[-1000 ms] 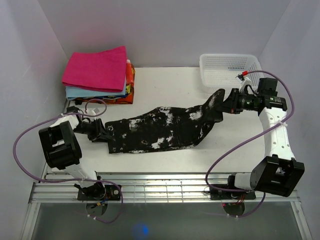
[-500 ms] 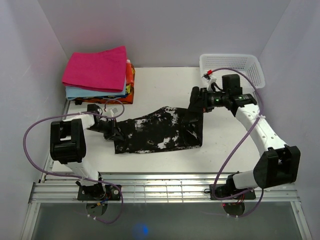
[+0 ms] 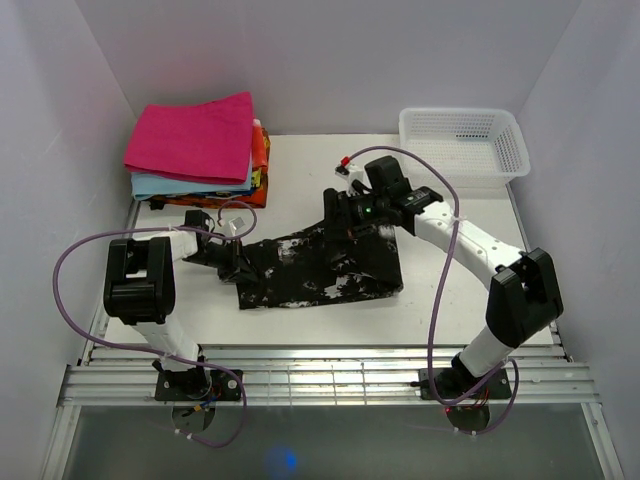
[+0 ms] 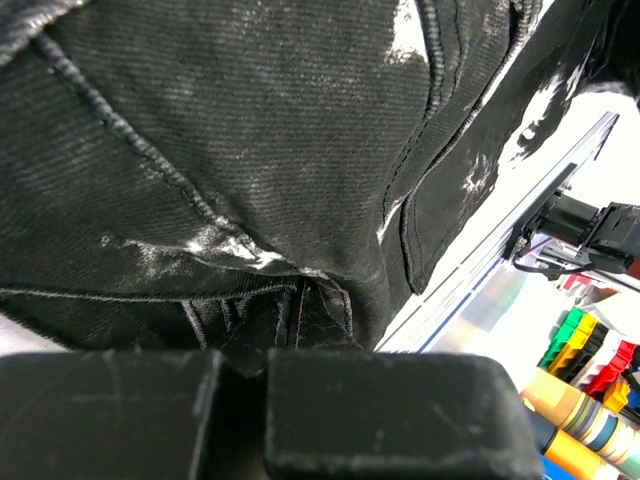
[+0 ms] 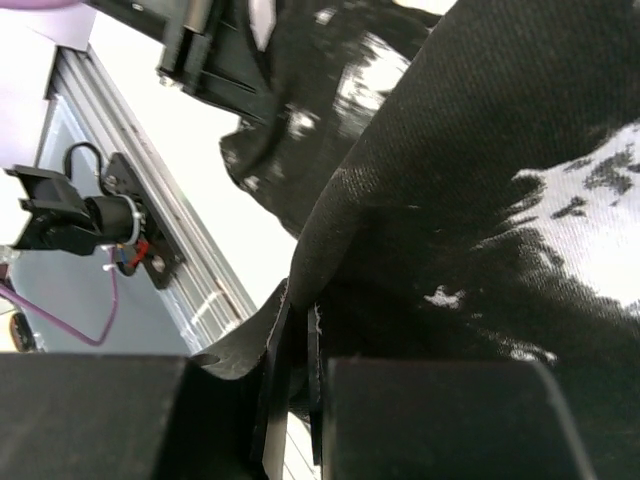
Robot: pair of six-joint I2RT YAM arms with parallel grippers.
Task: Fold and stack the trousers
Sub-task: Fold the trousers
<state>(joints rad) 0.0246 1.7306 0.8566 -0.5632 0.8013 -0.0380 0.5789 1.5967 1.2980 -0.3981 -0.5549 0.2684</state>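
Observation:
Black trousers with white bleach marks [image 3: 320, 270] lie at the table's middle, partly doubled over. My left gripper [image 3: 236, 262] is shut on their left end, low on the table; in the left wrist view the dark denim [image 4: 250, 150] fills the frame above the closed fingers [image 4: 380, 410]. My right gripper [image 3: 335, 212] is shut on the other end of the trousers and holds it lifted over the middle of the garment. In the right wrist view the cloth [image 5: 480, 180] runs pinched between the fingers [image 5: 430, 420].
A stack of folded clothes with a pink piece on top [image 3: 195, 140] stands at the back left. A white basket [image 3: 462, 143] stands at the back right. The table's front rail [image 3: 330, 375] runs along the near edge.
My right gripper has carried its end of the trousers far to the left, from near the basket to over the garment's middle, folding it. My left gripper shifted slightly right.

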